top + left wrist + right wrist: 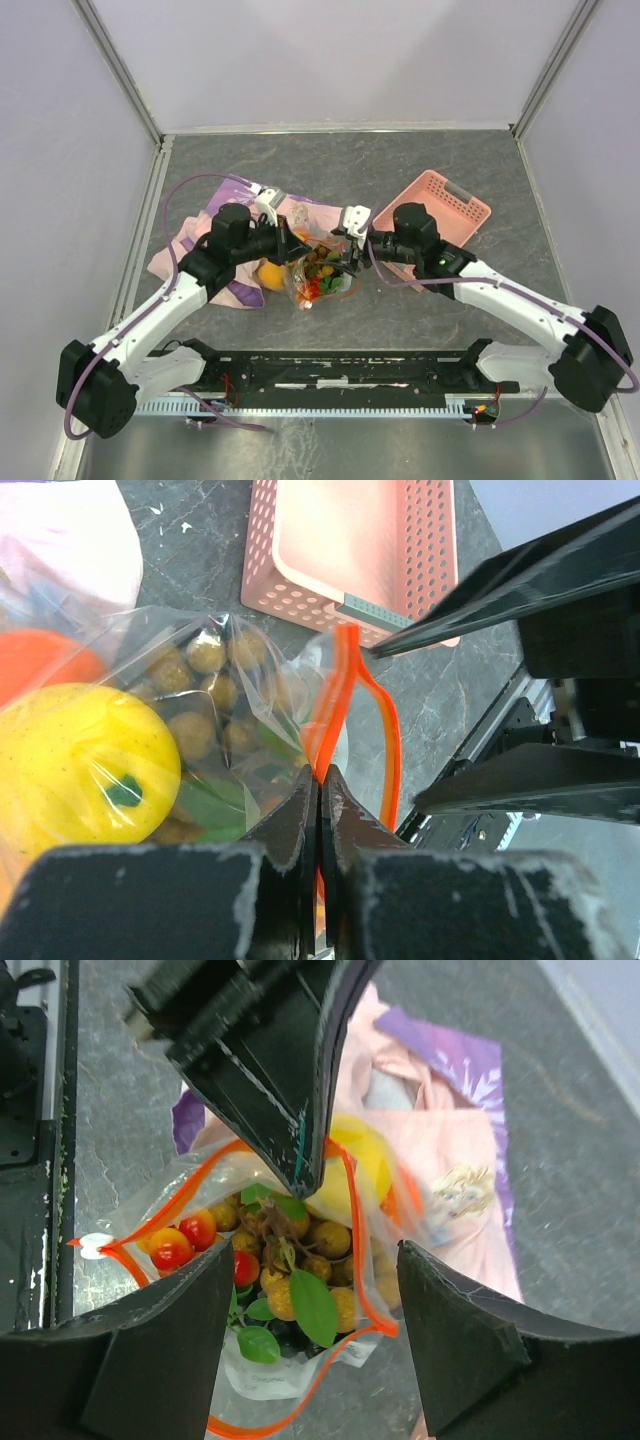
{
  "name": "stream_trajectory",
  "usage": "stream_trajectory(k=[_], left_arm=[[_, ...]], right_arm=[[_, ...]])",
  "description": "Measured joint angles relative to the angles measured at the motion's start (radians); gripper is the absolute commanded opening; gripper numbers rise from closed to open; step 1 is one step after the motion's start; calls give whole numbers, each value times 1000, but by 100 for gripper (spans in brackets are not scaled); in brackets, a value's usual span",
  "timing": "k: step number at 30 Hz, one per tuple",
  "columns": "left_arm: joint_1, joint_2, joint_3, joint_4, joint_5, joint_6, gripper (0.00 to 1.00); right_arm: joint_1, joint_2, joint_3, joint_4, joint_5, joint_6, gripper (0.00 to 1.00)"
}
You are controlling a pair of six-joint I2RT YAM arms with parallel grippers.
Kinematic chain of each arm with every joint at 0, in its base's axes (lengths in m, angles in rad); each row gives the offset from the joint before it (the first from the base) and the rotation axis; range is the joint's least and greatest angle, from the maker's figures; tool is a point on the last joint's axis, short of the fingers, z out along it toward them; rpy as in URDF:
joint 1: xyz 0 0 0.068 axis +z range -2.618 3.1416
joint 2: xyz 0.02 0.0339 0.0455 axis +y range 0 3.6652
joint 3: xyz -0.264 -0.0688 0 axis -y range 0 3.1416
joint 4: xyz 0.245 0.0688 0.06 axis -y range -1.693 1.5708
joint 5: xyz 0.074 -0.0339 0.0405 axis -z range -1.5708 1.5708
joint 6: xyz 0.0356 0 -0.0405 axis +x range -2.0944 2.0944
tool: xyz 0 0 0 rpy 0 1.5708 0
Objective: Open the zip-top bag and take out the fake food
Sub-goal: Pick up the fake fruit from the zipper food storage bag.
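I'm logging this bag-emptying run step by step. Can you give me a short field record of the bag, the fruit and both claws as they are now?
Bag: clear plastic zip-top bag with an orange zip strip, mouth pulled open
Contents: small plastic fake fruits, tan grapes, red and yellow pieces; those visible are inside the bag
Left claw: shut on the bag's zip strip
Right claw: open, one finger on either side of the bag's mouth
Nearby: pink perforated plastic basket; pink-purple patterned cloth
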Motion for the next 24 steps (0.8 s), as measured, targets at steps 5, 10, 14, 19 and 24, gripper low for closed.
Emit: stream_trajectory(k=[5,10,14,19,24], left_arm=[[0,12,0,9,24,0,3],[0,23,-11,15,40,0,3],[0,23,-21,18,53,0,3],[0,23,-37,29,60,0,3],[0,31,-49,34,80,0,3]], right_arm=[[0,-66,-27,6,-69,-56,45],[19,3,-34,-32,-155,-106,34],[50,76,-28,-90,-177,-140,33],[77,150,-27,-109,-171,-162,39],[97,202,-27,-95,-156,-175,50]])
